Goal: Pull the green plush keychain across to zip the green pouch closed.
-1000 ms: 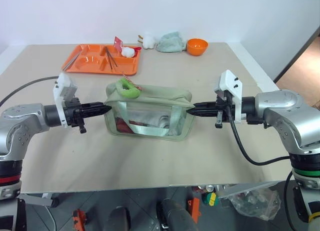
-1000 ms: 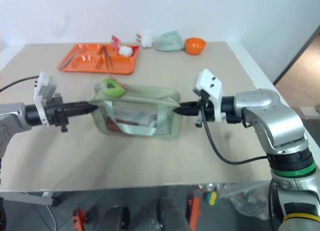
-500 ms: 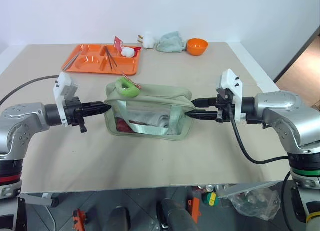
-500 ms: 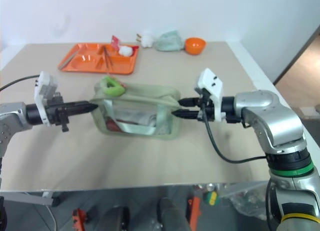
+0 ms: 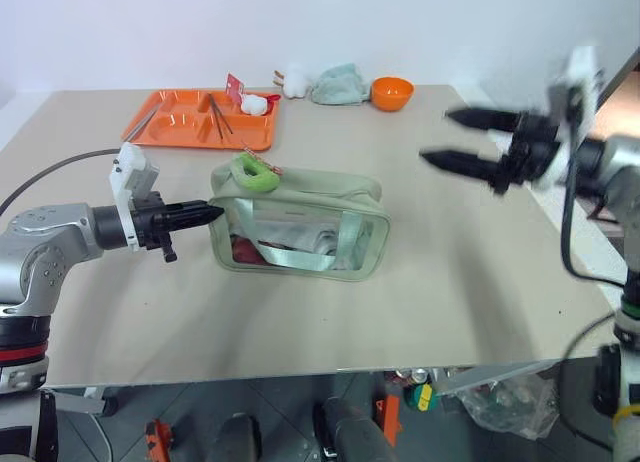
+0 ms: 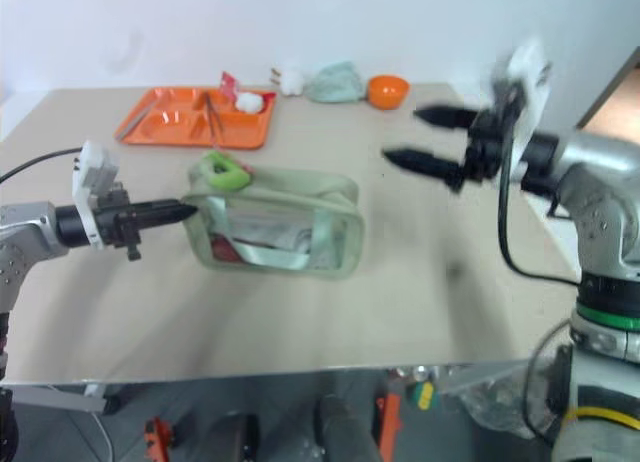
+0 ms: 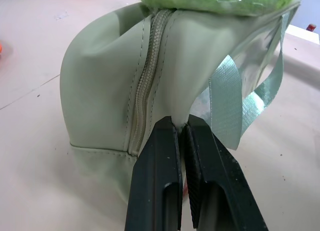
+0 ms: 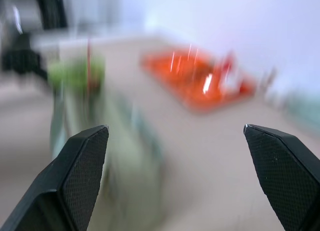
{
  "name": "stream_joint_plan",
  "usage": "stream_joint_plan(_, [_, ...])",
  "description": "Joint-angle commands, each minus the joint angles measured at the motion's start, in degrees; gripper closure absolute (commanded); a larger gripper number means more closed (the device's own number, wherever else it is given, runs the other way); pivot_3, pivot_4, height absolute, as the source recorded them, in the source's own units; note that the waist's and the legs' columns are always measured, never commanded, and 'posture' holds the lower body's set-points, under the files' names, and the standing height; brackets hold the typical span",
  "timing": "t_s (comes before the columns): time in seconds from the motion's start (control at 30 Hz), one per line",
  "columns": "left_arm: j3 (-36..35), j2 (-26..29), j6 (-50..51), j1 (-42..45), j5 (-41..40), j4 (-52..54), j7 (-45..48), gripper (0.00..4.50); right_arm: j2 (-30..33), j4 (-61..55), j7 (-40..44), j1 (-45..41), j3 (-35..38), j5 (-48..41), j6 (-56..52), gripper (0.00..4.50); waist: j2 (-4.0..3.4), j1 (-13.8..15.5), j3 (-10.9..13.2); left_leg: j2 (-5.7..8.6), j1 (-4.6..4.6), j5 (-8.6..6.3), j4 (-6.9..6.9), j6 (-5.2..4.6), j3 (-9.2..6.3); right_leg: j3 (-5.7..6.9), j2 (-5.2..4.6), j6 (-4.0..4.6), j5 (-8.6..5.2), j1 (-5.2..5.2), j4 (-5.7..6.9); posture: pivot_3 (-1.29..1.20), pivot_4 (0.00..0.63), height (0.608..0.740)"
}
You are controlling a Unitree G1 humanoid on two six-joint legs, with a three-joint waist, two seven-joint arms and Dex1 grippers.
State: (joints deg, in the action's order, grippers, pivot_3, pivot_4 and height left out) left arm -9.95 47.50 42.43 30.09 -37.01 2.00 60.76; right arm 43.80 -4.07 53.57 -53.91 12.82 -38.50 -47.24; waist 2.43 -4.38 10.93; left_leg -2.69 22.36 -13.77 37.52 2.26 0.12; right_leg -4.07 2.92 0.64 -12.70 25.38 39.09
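The pale green pouch is sitting mid-frame on the table, its lime plush keychain perched on its upper-left corner. The left gripper is pinching the pouch's end fabric shut-tight. The right gripper is hanging wide open and empty at upper right. If that pinch slips, the pouch may be dragging along with the pull.

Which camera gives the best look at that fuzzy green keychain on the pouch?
The left eye view: the green plush keychain shows whole there, sitting on top of the green pouch at its left end. The right eye view shows it likewise. The left wrist view catches just its underside, and the right wrist view a blur.
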Motion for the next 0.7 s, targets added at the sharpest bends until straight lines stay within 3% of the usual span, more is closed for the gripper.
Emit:
stream_joint_plan(0.03, [-0.92, -0.09, -1.15, 0.80, -0.26, 0.39, 0.09, 4.50, -5.49, 0.49, -5.99, -6.08, -0.43, -3.41, -3.51, 0.01, 0.00, 0.05, 0.00, -0.01, 0.02, 0.00, 0.00, -0.01, -0.05, 0.00, 0.00, 0.01, 0.00, -0.01, 0.00, 0.00, 0.150, 0.740])
stream_joint_plan(0.17, [-0.88, -0.38, -1.38, 1.00, -0.19, 0.29, -0.05, 4.50, -9.70, -1.37, -6.79, -8.86, -9.27, 0.50, -3.52, 0.01, 0.00, 0.20, 0.00, -0.01, 0.13, 0.01, -0.01, -0.01, -0.09, 0.02, -0.05, 0.03, -0.02, 0.02, -0.04, 0.00, 0.150, 0.740])
stream_joint_plan(0.43, [-0.99, -0.98, -1.76, 1.27, -0.22, 0.30, -0.47, 4.50, -9.02, -8.59, 0.05, -5.24, -26.36, 12.83, 8.25, 0.01, 0.00, 0.30, 0.00, 0.10, 0.30, -0.08, 0.01, -0.11, -0.07, 0.09, -0.24, -0.17, -0.15, 0.09, -0.11, 0.00, 0.150, 0.740])
stream_joint_plan(0.7, [-0.69, -1.27, -1.73, 2.12, 0.02, -0.10, -0.84, 4.50, -15.86, -5.49, -0.67, -7.86, -30.41, 18.13, 11.39, 0.01, 0.00, 0.30, 0.00, 0.05, 0.27, -0.05, 0.06, -0.09, -0.15, 0.14, -0.16, -0.06, -0.08, 0.08, -0.04, 0.00, 0.150, 0.740])
